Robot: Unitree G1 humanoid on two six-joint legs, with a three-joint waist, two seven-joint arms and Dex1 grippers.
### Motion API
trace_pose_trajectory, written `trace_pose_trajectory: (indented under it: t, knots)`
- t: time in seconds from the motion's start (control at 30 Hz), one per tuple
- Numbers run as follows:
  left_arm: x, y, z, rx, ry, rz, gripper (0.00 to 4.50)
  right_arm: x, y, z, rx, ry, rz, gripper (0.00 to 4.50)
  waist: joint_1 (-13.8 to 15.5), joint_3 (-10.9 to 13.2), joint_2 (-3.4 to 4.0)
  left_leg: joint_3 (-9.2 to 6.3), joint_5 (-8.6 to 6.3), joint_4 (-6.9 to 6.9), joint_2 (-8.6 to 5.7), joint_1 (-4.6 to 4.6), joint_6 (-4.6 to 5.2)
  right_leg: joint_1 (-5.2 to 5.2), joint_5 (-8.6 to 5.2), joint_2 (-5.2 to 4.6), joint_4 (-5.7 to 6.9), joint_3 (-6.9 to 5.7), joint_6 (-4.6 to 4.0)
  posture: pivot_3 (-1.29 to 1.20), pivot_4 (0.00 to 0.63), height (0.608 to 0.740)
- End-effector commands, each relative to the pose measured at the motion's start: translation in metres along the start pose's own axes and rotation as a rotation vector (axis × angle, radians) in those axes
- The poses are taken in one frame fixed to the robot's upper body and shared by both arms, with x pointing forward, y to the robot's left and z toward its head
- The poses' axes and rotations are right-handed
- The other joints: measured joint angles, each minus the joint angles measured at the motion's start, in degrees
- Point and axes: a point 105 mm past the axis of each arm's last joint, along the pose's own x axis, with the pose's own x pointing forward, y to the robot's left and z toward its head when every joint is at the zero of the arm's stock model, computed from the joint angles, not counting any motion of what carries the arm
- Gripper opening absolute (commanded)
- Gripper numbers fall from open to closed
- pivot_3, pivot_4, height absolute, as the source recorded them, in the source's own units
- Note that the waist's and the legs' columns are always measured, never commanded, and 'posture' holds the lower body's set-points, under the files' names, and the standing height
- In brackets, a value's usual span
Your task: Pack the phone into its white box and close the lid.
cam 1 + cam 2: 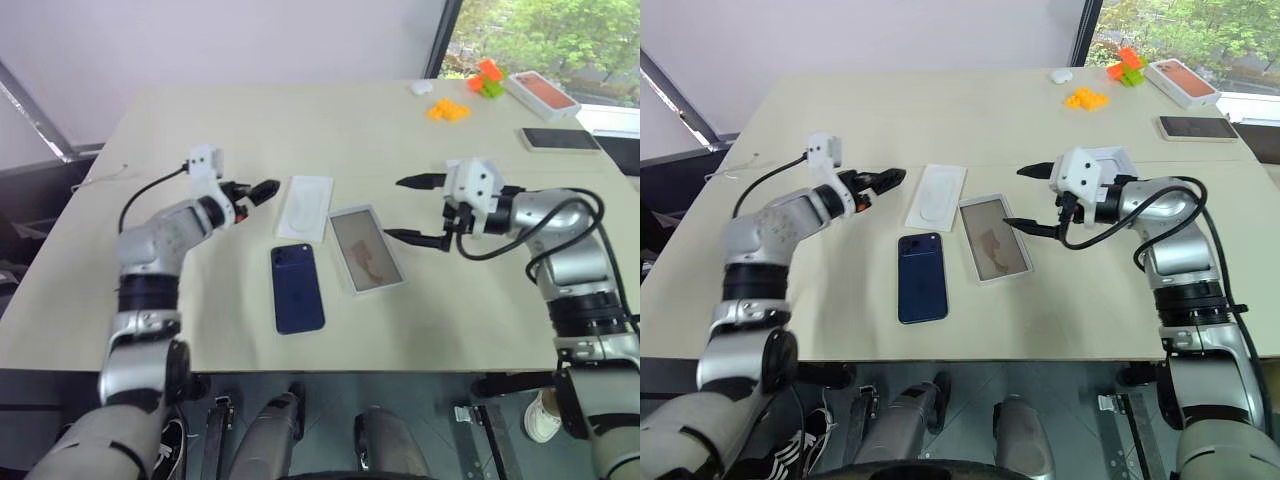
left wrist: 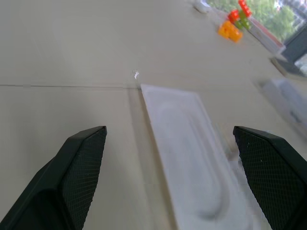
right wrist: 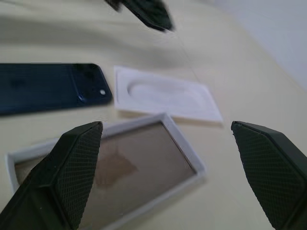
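The navy phone (image 1: 298,288) lies back up near the table's front edge, its camera bump at the far corner. Beyond it lies the shallow white box (image 1: 305,207) with a rounded recess. To the right of the phone the hollow white lid (image 1: 366,249) lies rim up. My left gripper (image 1: 262,191) hovers open just left of the box, which lies ahead between its fingers (image 2: 76,172) in the left wrist view. My right gripper (image 1: 395,208) stands wide open just right of the lid (image 3: 184,143), with nothing in it. The right wrist view also takes in the phone (image 3: 48,86) and the box (image 3: 168,96).
At the far right of the table lie a white box with an orange-pink top (image 1: 543,93), a black phone (image 1: 560,139), orange blocks (image 1: 447,110), red and green blocks (image 1: 486,78) and a small white object (image 1: 421,87).
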Motion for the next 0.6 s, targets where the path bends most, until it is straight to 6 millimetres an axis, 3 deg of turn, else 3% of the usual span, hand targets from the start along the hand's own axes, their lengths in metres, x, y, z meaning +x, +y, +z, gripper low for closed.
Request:
trace_pose_trajectory:
  t: [0.03, 0.23, 0.6]
  knots:
    - [0.01, 0.001, -0.003, -0.065, 0.029, 0.022, 4.44, -0.003, -0.008, 0.013, -0.034, -0.036, -0.06, 4.5, -0.09, 0.01, -0.01, 0.0, 0.01, -0.01, 0.0, -0.01, -0.02, -0.04, 0.01, 0.0, 0.0, 0.01, 0.0, 0.0, 0.15, 0.74]
    - [0.02, 0.006, -0.008, -0.053, 0.053, 0.07, 4.44, -0.008, -0.005, 0.002, -0.042, 0.002, -0.07, 4.5, -0.04, 0.03, -0.07, -0.06, 0.02, -0.01, 0.0, 0.0, -0.02, -0.02, 0.02, 0.02, 0.0, -0.02, 0.02, 0.0, 0.15, 0.74]
    - [0.022, -0.008, -0.029, -0.122, 0.166, -0.033, 4.44, -0.006, -0.009, 0.006, -0.074, -0.002, -0.082, 4.5, -0.01, 0.03, -0.08, -0.07, 0.02, 0.0, 0.0, 0.02, -0.03, 0.03, 0.02, 0.03, 0.0, -0.03, 0.03, 0.0, 0.15, 0.74]
